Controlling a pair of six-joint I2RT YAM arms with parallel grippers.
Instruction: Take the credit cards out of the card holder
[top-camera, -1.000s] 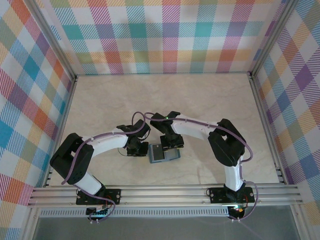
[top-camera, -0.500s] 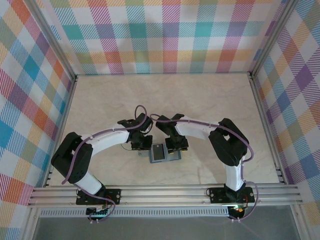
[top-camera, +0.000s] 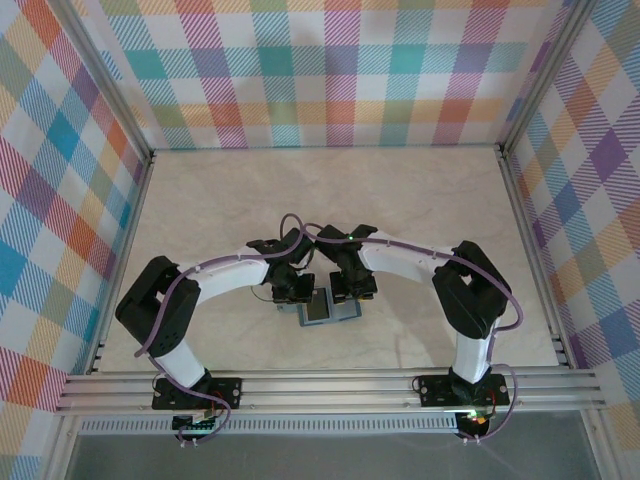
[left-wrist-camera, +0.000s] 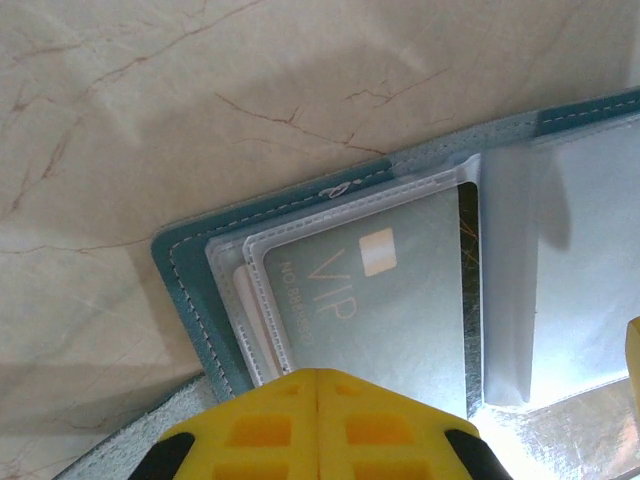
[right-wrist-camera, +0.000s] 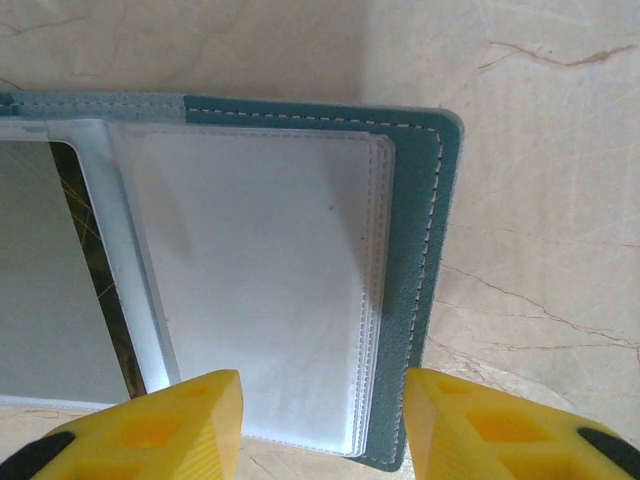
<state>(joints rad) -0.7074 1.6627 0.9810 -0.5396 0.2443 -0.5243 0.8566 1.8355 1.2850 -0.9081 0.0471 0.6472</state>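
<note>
Top external view: the card holder (top-camera: 328, 308) lies open on the bench (top-camera: 200, 220), low and centre in the frame. Both arms bend in over it, the left fingers (top-camera: 293, 292) at its left edge and the right fingers (top-camera: 350, 292) at its right.

Left wrist view: the left fingers are clenched together at the bottom of the frame, right over the holder's near edge, with nothing visibly caught between them. A grey card (left-wrist-camera: 380, 300) marked VIP sits fully inside a clear sleeve on that side. A pale strip (left-wrist-camera: 252, 318) at the sleeve's left edge may be a second card underneath.

Right wrist view: the right fingers are spread apart at the bottom corners, grasping nothing. The other page's clear sleeves lie between them and look empty.

Opening the holder looks done and the pulling has begun. One card already lies out beside the holder's left edge, but the VIP card is still sleeved, so some of the extraction is left.
</note>
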